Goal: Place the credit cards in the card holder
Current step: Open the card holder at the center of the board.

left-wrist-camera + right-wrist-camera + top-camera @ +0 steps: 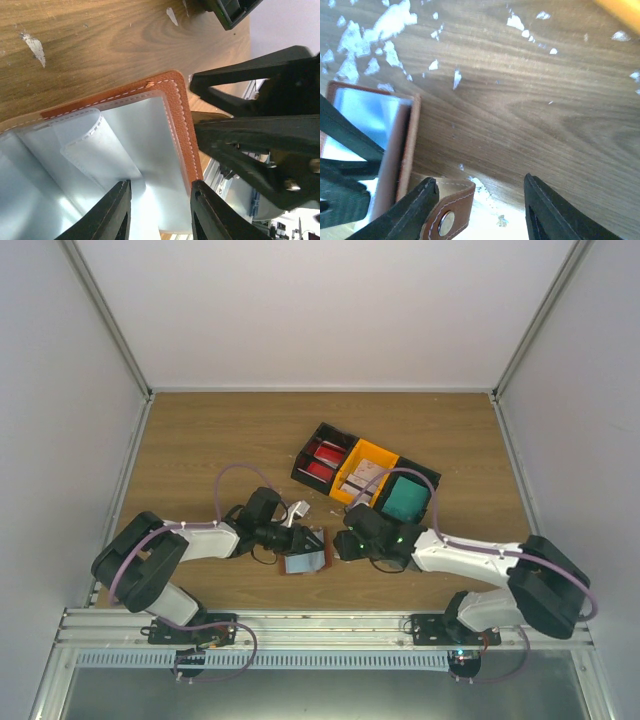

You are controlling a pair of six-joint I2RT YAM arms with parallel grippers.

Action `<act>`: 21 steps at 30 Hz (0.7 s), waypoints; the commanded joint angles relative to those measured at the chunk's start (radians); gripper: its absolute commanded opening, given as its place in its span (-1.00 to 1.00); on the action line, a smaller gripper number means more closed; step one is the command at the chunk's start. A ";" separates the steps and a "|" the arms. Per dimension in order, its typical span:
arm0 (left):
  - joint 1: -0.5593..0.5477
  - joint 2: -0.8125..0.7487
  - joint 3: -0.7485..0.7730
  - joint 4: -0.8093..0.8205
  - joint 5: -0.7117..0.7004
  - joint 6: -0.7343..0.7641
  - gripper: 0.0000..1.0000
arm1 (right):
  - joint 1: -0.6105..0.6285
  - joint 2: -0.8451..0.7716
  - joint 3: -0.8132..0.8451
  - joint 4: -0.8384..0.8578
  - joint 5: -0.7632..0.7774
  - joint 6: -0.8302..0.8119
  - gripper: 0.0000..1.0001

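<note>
Your left claw (pixel 159 184) is partly closed across the stitched edge of the card holder (pixel 172 115). One finger lies on the pale inner pocket and the other on the outer side of the brown leather rim, but the claw does not have the holder in its grip. The holder sits open on the counter (pixel 220 440), toward the near edge and between your two claws, with its pale pockets showing.

Your right claw (pixel 479 180) stands wide open and holds nothing. The holder's snap tab (pixel 447 215) lies inside the gap, just beside one finger. Whether tab and finger touch cannot be told.

The credit cards are in the black-and-orange bin tray (pixel 372 448), which stands behind the claws and apart from the holder. The red cards (pixel 322 462) are in the left compartment, the pale cards (pixel 358 480) in the orange middle one, and the teal card (pixel 405 502) in the right one, close to the right arm's wrist.

White scraps (pixel 390 20) are scattered on the counter near the holder.
</note>
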 commanded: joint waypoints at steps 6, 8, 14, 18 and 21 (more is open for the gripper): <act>0.000 0.009 0.017 0.018 -0.008 0.026 -0.36 | 0.000 -0.151 0.025 -0.072 0.002 -0.052 0.16; 0.000 0.008 0.021 0.020 -0.007 0.027 -0.38 | 0.000 -0.169 0.020 -0.048 -0.052 -0.081 0.11; -0.001 0.016 0.024 0.025 -0.005 0.026 -0.45 | 0.000 -0.217 -0.014 0.024 -0.168 -0.096 -0.46; -0.004 0.019 0.020 0.032 -0.006 0.019 -0.46 | 0.000 -0.250 -0.023 0.043 -0.166 -0.088 -0.28; -0.006 0.025 0.021 0.031 -0.009 0.017 -0.46 | 0.000 -0.257 -0.023 0.043 -0.166 -0.090 -0.11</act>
